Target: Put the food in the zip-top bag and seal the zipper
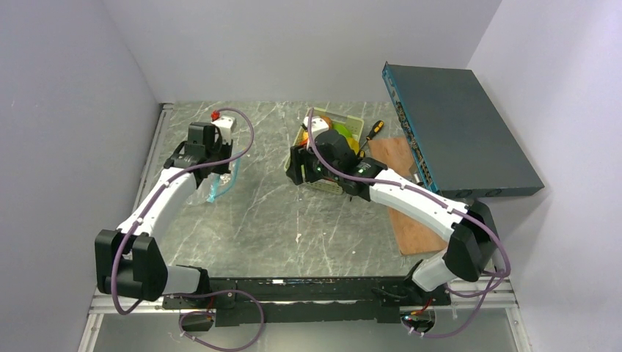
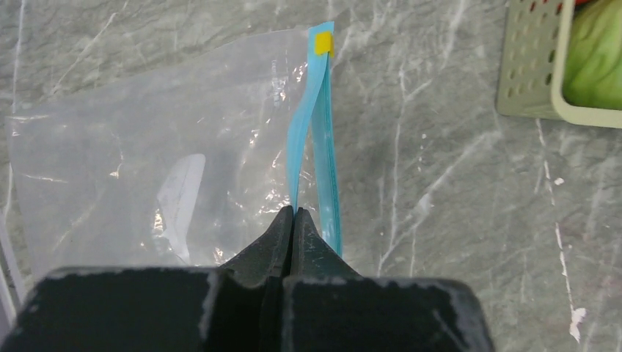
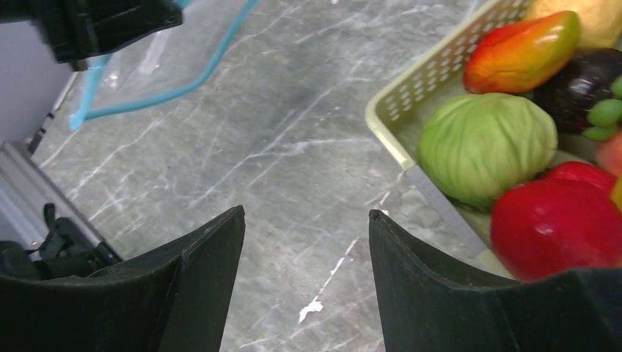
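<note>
The clear zip-top bag (image 2: 132, 147) hangs over the grey marble table, and its light blue zipper (image 2: 326, 147) has a yellow slider tab (image 2: 323, 42) at the far end. My left gripper (image 2: 295, 213) is shut on one lip of the zipper; the other lip runs just right of the fingers. From above, the left gripper (image 1: 222, 176) holds the bag at the table's left. The food sits in a pale green basket (image 3: 396, 117): a green round vegetable (image 3: 488, 143), a red fruit (image 3: 557, 224), an orange-red mango (image 3: 521, 51) and a dark purple one (image 3: 583, 77). My right gripper (image 3: 306, 216) is open and empty, over bare table just left of the basket.
A screwdriver (image 1: 370, 136) lies by the basket's right side. A brown board (image 1: 411, 220) lies at the right, with a dark teal flat box (image 1: 455, 132) leaning over it. Grey walls close in the table on three sides.
</note>
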